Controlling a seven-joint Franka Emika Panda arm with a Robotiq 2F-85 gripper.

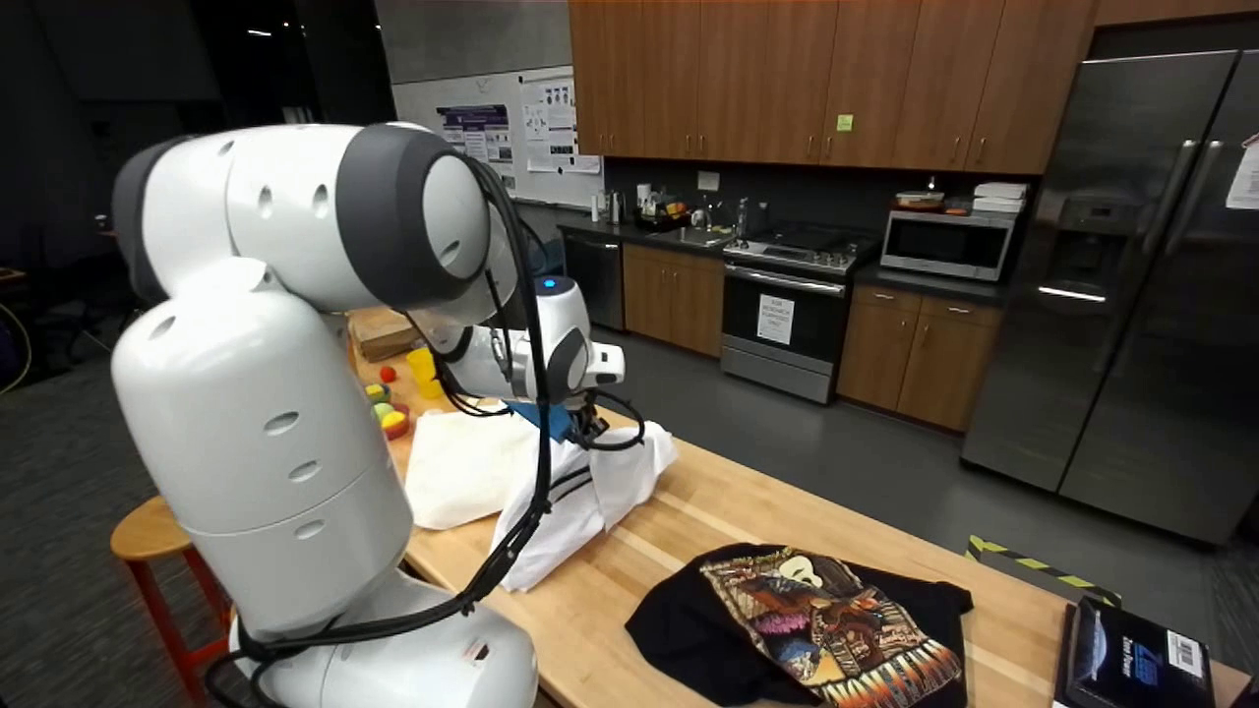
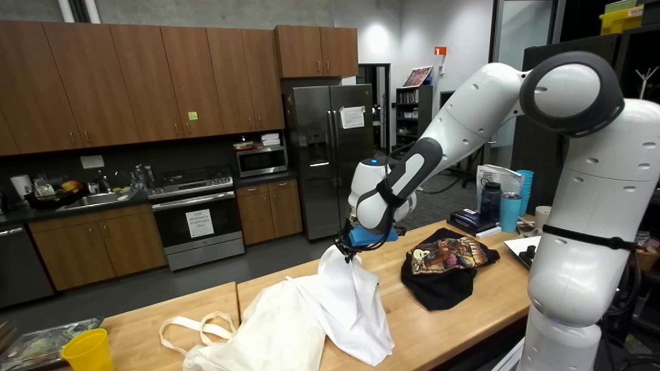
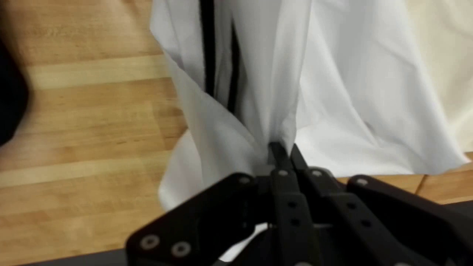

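Wrist view: gripper point(image 3: 286, 149) pinches fold of white cloth point(image 3: 229, 147), spreading toward 12 o'clock. Looks light, limp, not fragile; bunched fold likely surest hold.

In exterior view: cloth drapes over table point(image 2: 490, 288); oven sign point(image 2: 199, 223) reads "FOR RESEARCH PURPOSES ONLY".

In exterior view: box point(image 1: 1141, 654) at 4 o'clock, lettering unclear.

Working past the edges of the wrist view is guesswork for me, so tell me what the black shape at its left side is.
Observer: A black cloth with a colourful print; both exterior views show it.
Operator: Now describe the cream cloth at the right of my picture.
Observer: In an exterior view, it has strap loops, spread out over the table.
Operator: Report how the white cloth sits.
Observer: In an exterior view, it rises from the table to a peak at the fingers.
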